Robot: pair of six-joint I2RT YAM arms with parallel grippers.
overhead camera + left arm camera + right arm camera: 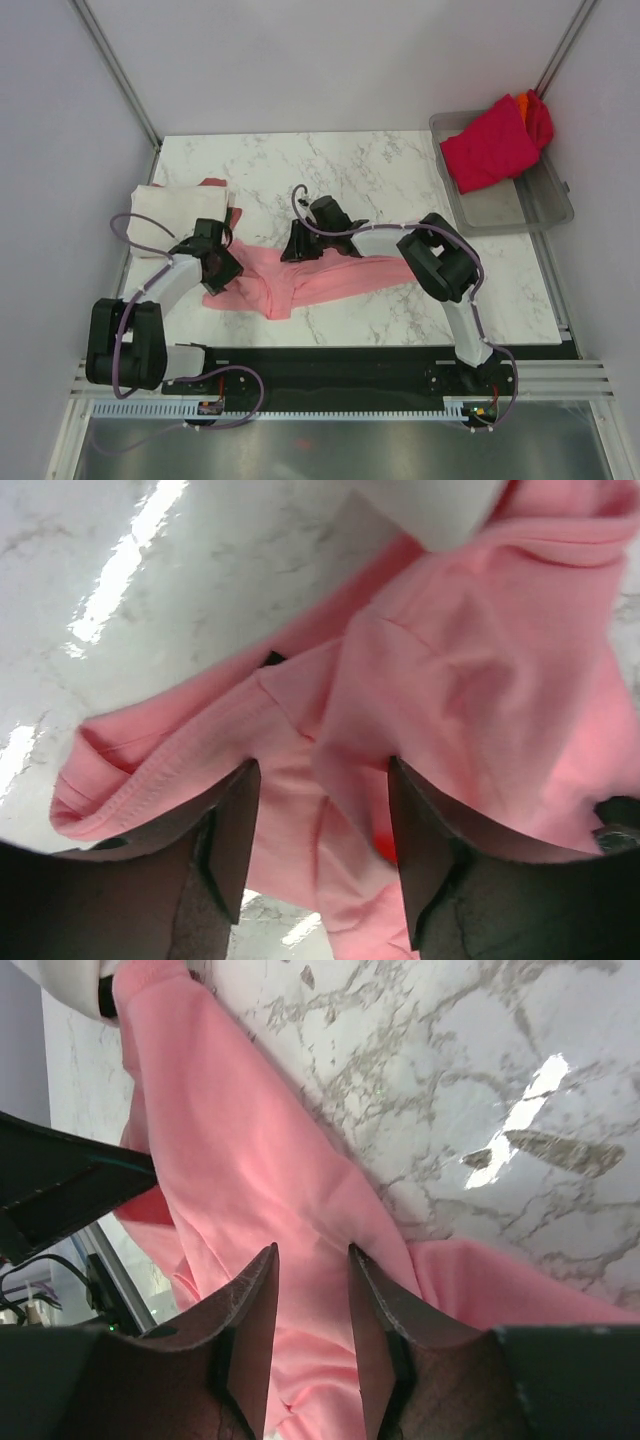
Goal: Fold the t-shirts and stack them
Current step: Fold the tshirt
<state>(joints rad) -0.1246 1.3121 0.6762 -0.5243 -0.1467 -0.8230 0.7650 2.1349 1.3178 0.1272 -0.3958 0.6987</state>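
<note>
Presently, a light pink t-shirt (300, 285) is seen bunched into a long, rumpled band on the marble table (400, 180), near the front edge and in front of both arm bases. It is worked on with both grippers. The left gripper (215, 265) is lowered onto the shirt's left part, and in the left wrist view its fingers (230, 830) are held wide apart, straddling a creased fold of pink cloth without being closed on it. The right gripper (298, 250) is set down on the far edge of the shirt near its middle. In the right wrist view a narrower gap is kept between its fingers (250, 1310), with smooth pink cloth showing in that gap; whether the cloth is pinched cannot be told. A cream-white t-shirt (175, 210) is laid folded at the table's left side, just beyond the left gripper, and a dark red t-shirt (213, 184) is seen poking out from under its far right corner. At the far right of the table a grey translucent tray (540, 200) is placed, well apart from the pink shirt. A crimson t-shirt (488, 148) is draped over the tray's far end, and a bit of an orange t-shirt (524, 101) is seen behind it.
</note>
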